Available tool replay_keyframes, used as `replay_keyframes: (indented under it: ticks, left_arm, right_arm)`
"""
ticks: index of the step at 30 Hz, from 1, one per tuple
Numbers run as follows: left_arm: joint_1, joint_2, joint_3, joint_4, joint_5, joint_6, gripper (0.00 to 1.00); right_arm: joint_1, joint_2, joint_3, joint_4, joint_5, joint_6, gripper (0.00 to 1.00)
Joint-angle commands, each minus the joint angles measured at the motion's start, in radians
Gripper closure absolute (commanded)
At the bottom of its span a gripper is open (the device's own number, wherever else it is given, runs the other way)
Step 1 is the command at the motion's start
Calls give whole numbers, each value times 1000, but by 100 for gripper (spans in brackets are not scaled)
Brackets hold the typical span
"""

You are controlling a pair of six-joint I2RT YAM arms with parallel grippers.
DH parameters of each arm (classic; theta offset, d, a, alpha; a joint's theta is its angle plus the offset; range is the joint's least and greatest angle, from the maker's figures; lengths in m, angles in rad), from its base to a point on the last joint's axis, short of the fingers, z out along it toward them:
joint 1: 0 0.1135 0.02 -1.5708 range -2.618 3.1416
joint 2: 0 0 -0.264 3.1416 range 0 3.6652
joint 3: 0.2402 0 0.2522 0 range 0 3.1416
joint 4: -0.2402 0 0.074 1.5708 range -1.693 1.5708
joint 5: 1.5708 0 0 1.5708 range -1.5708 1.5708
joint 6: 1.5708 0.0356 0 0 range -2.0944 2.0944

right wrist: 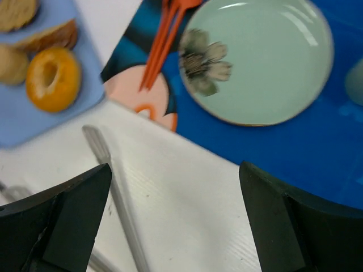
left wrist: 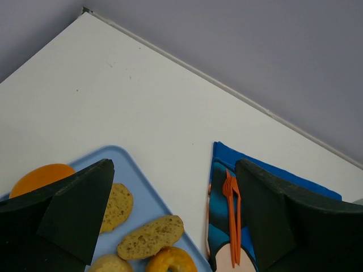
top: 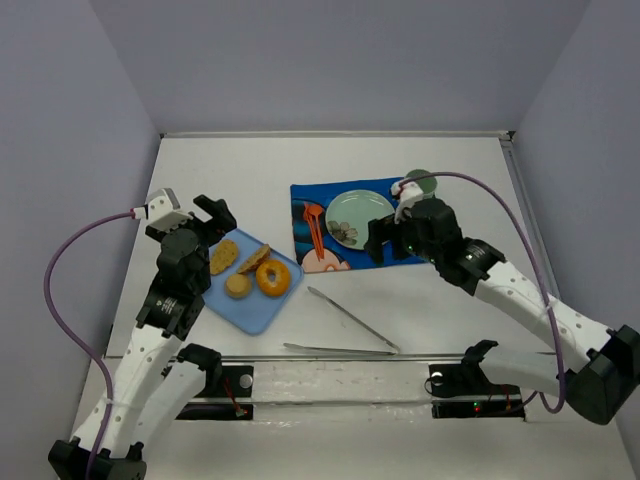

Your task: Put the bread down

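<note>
bread (top: 254, 259): on blue tray (top: 250, 316), middle | feel: likely light, soft, crumbly; hold its long sides gently | left gripper (left wrist: 174, 164): wide open, empty, over tray | right gripper (right wrist: 176, 167): wide open, empty, right of tray

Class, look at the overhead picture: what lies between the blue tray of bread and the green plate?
From the tray: a bare strip of table, then orange cutlery on the blue placemat, short of the plate. The top view shows it.
</note>
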Motion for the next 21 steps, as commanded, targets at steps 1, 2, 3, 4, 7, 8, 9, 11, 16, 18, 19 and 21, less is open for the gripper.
replay_keyframes:
  ticks: [1, 2, 3, 4, 7, 8, 9, 11, 16, 18, 19, 21]
  left_arm:
    - [2, -5, -6, 52, 3, -7, 1]
    - [2, -8, -6, 52, 6, -1, 1]
    - [2, -11, -7, 49, 5, -1, 1]
    - [2, -19, -12, 46, 0, -1, 1]
    - [2, -32, -16, 46, -9, -4, 1]
    - [2, -36, -16, 46, -12, -4, 1]
    - [2, -43, -19, 46, -14, -2, 1]
    - [2, -46, -21, 48, -15, -2, 1]
    - [2, -40, -22, 55, -2, -1, 1]
    - [2, -33, -24, 55, 1, -1, 1]
    - [2, -31, -24, 57, 3, 1, 1]
    - [2, -25, -24, 58, 4, 2, 1]
  right_arm:
    - [148, 115, 112, -164, -69, -221, 0]
    - [166, 145, 137, -189, -71, -252, 0]
    - [185, 175, 145, -213, -27, -275, 0]
    - [215, 235, 152, -261, -20, -311, 0]
    - [283, 309, 154, -324, -34, -347, 0]
    - [301, 309, 155, -341, -48, -359, 0]
    - [323, 320, 157, -358, -55, -367, 0]
    - [366, 326, 168, -421, -87, -356, 0]
    - [416, 375, 186, -517, -213, -358, 0]
    - [444, 419, 197, -542, -241, -350, 0]
    - [458, 426, 203, -556, -250, -355, 0]
    - [481, 433, 210, -562, -275, -355, 0]
